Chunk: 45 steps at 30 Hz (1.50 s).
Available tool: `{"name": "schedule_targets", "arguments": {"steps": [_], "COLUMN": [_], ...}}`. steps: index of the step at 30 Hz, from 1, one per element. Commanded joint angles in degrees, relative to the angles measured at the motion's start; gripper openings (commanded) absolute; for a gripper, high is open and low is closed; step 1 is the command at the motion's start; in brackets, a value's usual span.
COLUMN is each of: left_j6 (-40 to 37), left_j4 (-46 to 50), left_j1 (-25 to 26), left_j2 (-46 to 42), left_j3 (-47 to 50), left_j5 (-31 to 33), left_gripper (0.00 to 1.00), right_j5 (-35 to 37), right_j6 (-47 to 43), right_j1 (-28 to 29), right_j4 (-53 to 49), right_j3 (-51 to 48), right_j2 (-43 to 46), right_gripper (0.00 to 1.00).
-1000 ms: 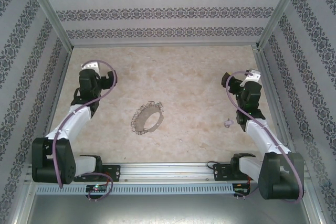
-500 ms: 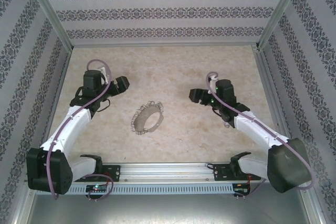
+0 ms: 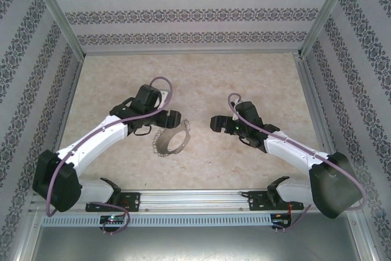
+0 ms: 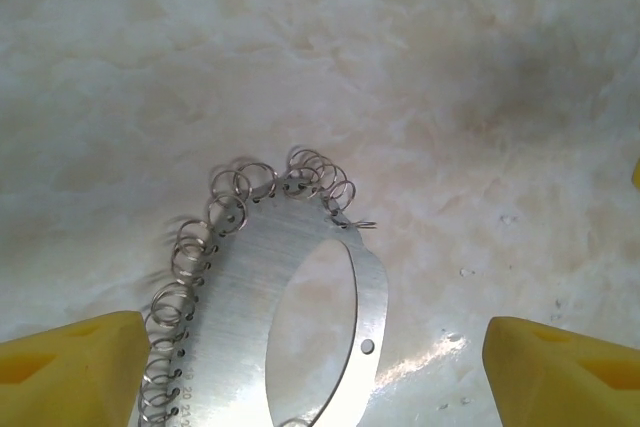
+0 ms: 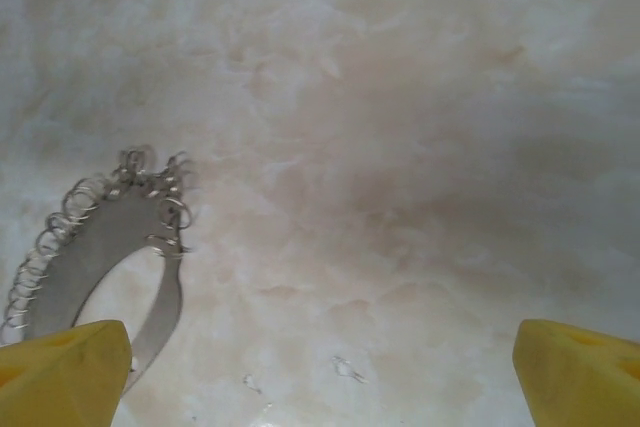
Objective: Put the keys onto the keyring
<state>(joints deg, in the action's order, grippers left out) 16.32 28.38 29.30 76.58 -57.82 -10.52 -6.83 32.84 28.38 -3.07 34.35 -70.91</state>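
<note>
The left arm (image 3: 91, 142) and right arm (image 3: 287, 148) are swung inward from the tabletop's (image 3: 244, 77) sides. The left claw (image 3: 171, 118) is now brought over the keyring's (image 3: 160, 143) far-left rim, and the right claw (image 3: 216, 122) is brought near its right side.

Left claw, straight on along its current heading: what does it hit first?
Left claw most likely meets the keyring first, flat on the table between its open fingers; height above it is unclear.
</note>
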Motion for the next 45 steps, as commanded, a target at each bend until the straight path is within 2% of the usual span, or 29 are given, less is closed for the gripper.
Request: {"name": "schedule_targets", "arguments": {"steps": [1,6,10,18,23,26,45], "left_j6": [-6.68,-14.64,-20.57,-28.22,-30.58,-31.49,-32.38], "left_j4": [5.39,10.98,16.17,22.99,25.22,26.09,26.85], "left_j1": [1.82,4.54,6.44,9.24,10.22,11.1,12.12], "left_j2": [3.84,11.75,17.77,25.78,30.41,32.63,38.14], "left_j3": [-4.77,-12.36,-17.92,-24.87,-28.59,-30.35,-33.67], "left_j5": [2.1,0.07,-0.71,-0.99,-0.52,0.35,1.93], "left_gripper": [0.86,0.86,0.82,0.65,0.55,0.52,0.51], "right_j5": [8.05,7.46,9.26,-1.45,-2.31,-2.18,0.81], "right_j6": [0.46,-0.9,-1.83,-2.9,-2.87,-2.53,-0.16], "right_j1": [-0.14,-2.64,-3.19,-6.81,-7.42,-7.42,-7.61], "right_j4": [-9.19,-11.91,-13.53,-6.23,-6.08,-5.85,-4.62], "right_j3": [2.78,5.22,6.66,1.02,0.61,0.41,0.01], "right_j2": [0.63,-0.89,-1.63,1.97,1.92,1.57,-0.54], "right_gripper": [0.98,0.98,0.98,0.98,0.98,0.98,0.98]}}
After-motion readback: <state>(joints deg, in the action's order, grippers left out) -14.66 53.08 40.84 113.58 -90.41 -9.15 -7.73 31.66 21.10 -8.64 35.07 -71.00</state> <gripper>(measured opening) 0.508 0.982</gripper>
